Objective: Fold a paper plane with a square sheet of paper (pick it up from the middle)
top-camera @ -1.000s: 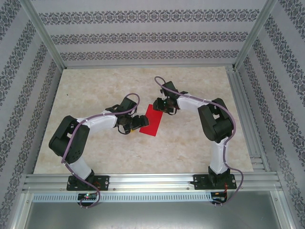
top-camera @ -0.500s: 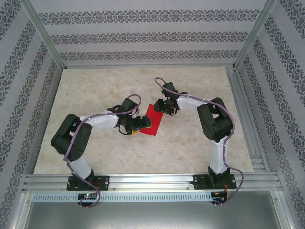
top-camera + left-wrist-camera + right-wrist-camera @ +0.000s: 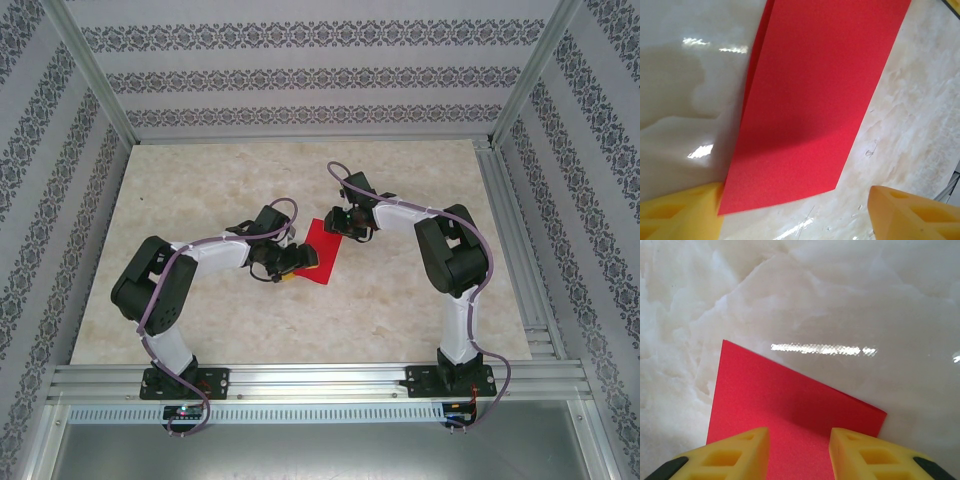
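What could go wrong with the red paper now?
The folded red paper lies loose on the shiny table. The open left gripper, with one finger at its corner, could shove it askew. A lower layer peeks out along one edge, so pressing now might set a crooked crease. The open right gripper, over the other end, might wrinkle it.

The left hand [image 3: 296,262] hides part of the red paper's [image 3: 326,252] left edge.

our left gripper [image 3: 290,262] down low, jaws wide apart, our right gripper [image 3: 340,222] jaws parted too, both pointing in toward each other
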